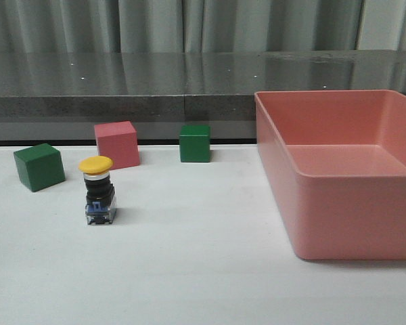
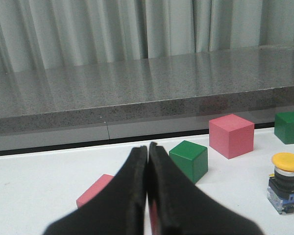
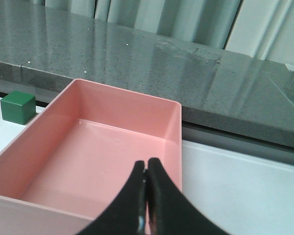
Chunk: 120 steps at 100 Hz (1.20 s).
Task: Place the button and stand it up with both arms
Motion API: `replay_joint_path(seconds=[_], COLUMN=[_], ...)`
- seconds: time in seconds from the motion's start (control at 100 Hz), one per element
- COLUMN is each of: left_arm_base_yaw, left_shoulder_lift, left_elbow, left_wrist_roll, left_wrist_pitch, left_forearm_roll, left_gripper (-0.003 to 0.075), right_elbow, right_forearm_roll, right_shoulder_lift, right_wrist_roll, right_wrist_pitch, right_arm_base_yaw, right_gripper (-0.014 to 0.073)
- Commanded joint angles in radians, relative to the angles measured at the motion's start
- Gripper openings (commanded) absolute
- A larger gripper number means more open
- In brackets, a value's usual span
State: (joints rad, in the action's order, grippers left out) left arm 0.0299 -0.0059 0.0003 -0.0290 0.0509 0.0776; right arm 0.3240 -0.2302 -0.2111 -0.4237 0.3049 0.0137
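Observation:
The button stands upright on the white table at the left, yellow cap up, clear-blue base down. It also shows in the left wrist view, away from my left gripper. That gripper is shut with nothing between its fingers and hovers well above the table. My right gripper is shut and empty above the near rim of the pink bin. Neither gripper nor arm shows in the front view.
A green cube, a pink cube and a second green cube stand behind the button. The large pink bin fills the right side. A low pink block lies partly behind my left fingers. A grey ledge runs along the back.

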Motion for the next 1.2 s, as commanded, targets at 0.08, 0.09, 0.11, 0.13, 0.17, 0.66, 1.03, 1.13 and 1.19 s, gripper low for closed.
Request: replay_joint_path(seconds=[0.08, 0.09, 0.11, 0.13, 0.17, 0.66, 1.03, 1.13, 1.19], left_arm_base_yaw=[-0.003, -0.003, -0.003, -0.003, -0.003, -0.003, -0.003, -0.003, -0.003], left_shoulder_lift=[-0.032, -0.032, -0.032, -0.032, -0.032, -0.032, -0.032, -0.032, -0.032], left_elbow=[0.03, 0.03, 0.03, 0.03, 0.03, 0.03, 0.03, 0.03, 0.03], left_wrist_roll=[-0.013, -0.013, -0.013, -0.013, -0.013, -0.013, -0.013, -0.013, -0.013], left_wrist_pitch=[-0.084, -0.084, -0.084, -0.084, -0.084, -0.084, -0.084, -0.084, -0.084], left_forearm_roll=[-0.001, -0.001, -0.001, -0.001, -0.001, -0.001, -0.001, -0.001, -0.001], left_gripper=[-0.0019, -0.0019, -0.0019, -0.0019, -0.0019, -0.0019, -0.0019, -0.0019, -0.0019], right_elbow=[0.028, 0.028, 0.028, 0.028, 0.028, -0.03, -0.233, -0.289, -0.316], right_forearm_roll=[-0.01, -0.01, -0.01, -0.01, -0.01, 0.043, 0.278, 0.278, 0.278], right_shoulder_lift=[-0.006, -0.006, -0.006, -0.006, -0.006, 0.031, 0.171, 0.198, 0.219], right_wrist_roll=[-0.001, -0.001, -0.001, -0.001, -0.001, 0.078, 0.498, 0.501, 0.502], right_wrist_pitch=[-0.083, -0.083, -0.083, -0.083, -0.083, -0.119, -0.252, -0.289, -0.31], right_arm_base_yaw=[0.007, 0.007, 0.007, 0.007, 0.007, 0.002, -0.062, -0.079, -0.087], right_gripper=[-0.0057, -0.0057, -0.0057, -0.0057, -0.0057, -0.0057, -0.0057, -0.0057, -0.0057])
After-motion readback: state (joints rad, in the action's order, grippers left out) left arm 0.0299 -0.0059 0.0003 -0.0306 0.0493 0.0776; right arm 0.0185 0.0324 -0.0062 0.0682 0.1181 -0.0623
